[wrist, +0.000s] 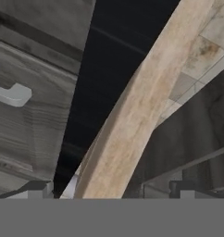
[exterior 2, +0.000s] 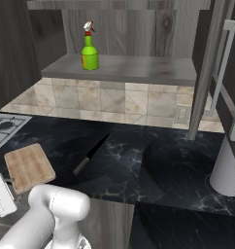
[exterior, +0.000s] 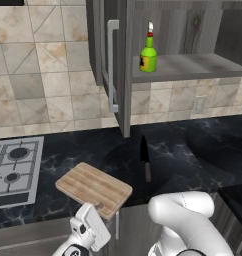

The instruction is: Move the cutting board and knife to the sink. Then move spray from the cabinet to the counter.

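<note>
The light-brown cutting board (exterior: 93, 188) lies on the black counter (exterior: 193, 150), its near corner overhanging the front edge. My gripper (exterior: 96, 212) is open at that corner, low in front of the counter. In the hand view the board's edge (wrist: 132, 120) runs slantwise between my two fingertips (wrist: 38, 189), without either touching it. The knife (exterior: 144, 158) lies flat to the board's right, black blade pointing at the wall. The green spray (exterior: 148, 54) stands upright on the shelf of the open wall cabinet (exterior: 193, 65). From the right base view I see the board (exterior 2: 29, 168), knife (exterior 2: 90, 154) and spray (exterior 2: 89, 51).
A silver gas hob (exterior: 13, 170) sits left of the board. The open cabinet door with its long bar handle (exterior: 112, 65) hangs above the counter. A white post (exterior 2: 227, 168) rises at the right end of the counter. A lower drawer handle (wrist: 12, 95) is beside my hand.
</note>
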